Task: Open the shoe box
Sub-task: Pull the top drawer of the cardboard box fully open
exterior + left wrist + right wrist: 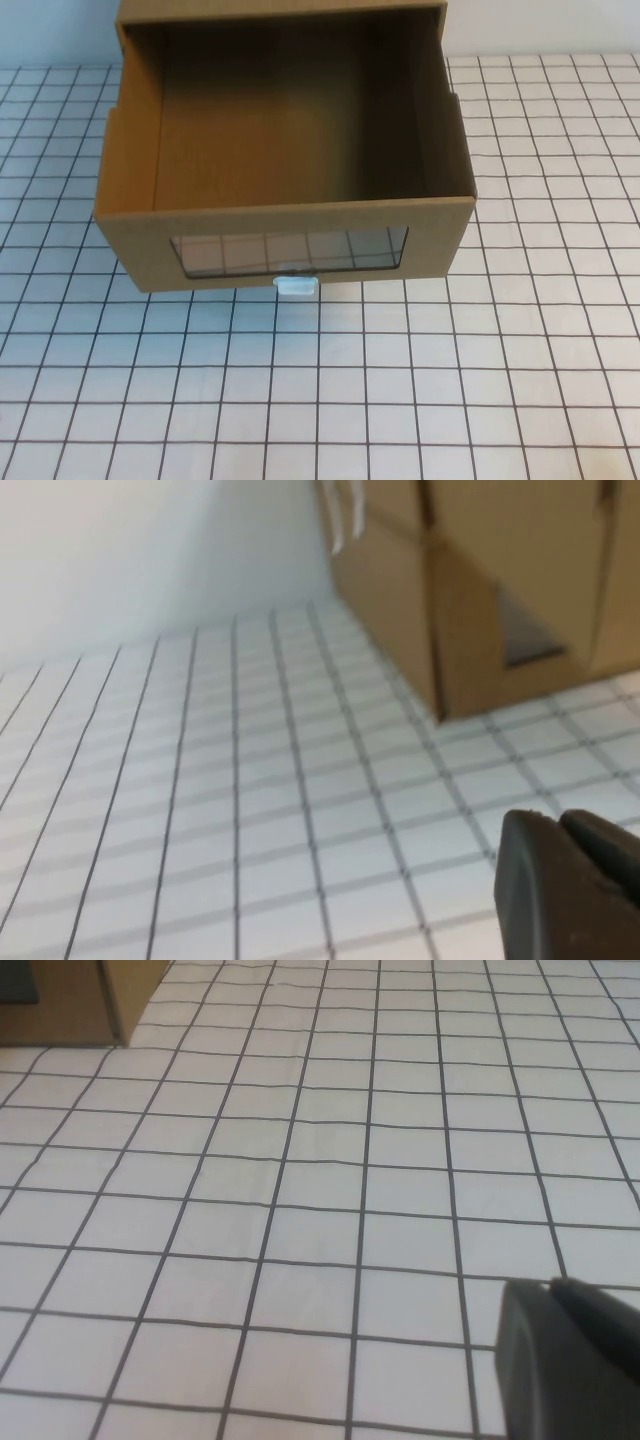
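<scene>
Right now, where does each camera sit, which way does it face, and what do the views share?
High view: raised on the robot's side, angled down at the open shoe box on the gridded table; no arm shows.
Left wrist view: low over the table, facing the box's outer walls; the shut left gripper shows at the frame's edge.
Right wrist view: low over the table, facing mostly grid, with only a box corner in sight; the shut right gripper shows at the edge.
Shared: all three see the box and the table.

High camera above shoe box (285, 215), close, angled down. Wrist cameras low beside box, skimming table (400, 1160); all share box.
</scene>
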Controlling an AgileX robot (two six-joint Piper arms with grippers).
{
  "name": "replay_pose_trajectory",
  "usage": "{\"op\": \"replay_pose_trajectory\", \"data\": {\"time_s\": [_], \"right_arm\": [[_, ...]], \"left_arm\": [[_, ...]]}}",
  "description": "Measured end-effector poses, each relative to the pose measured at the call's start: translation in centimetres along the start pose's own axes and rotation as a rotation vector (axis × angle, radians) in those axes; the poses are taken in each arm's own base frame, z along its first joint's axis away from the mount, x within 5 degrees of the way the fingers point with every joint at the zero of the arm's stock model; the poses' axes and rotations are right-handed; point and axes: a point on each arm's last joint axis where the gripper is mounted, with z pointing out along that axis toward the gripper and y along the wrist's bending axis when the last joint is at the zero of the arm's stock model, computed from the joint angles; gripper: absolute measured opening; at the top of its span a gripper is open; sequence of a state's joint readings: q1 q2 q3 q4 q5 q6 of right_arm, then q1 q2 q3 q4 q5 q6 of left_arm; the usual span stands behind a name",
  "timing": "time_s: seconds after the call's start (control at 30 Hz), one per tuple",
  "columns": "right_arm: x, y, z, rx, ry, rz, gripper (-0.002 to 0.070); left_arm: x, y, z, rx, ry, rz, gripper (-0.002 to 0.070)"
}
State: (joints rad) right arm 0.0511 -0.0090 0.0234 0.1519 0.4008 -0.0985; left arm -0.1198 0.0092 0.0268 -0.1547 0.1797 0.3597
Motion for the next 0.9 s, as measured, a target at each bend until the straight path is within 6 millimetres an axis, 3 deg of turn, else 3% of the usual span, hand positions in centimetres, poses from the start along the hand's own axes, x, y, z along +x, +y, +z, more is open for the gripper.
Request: {"op": "replay_pose_trajectory", "data": {"time_s": [0.33,0.9], "right_arm": [[0.0,0.0,0.0,-0.001,0.0,-0.046,-0.0014],[0.0,0.0,0.0,-0.001,-0.003,-0.006,-0.0014]], "left_arm": [[1.7,0.0,-0.3,-0.04,0.187,-0.083,-0.0002],[1.9,-0.1,-0.3,-0.037,0.202,-0.08,-0.0002]]}}
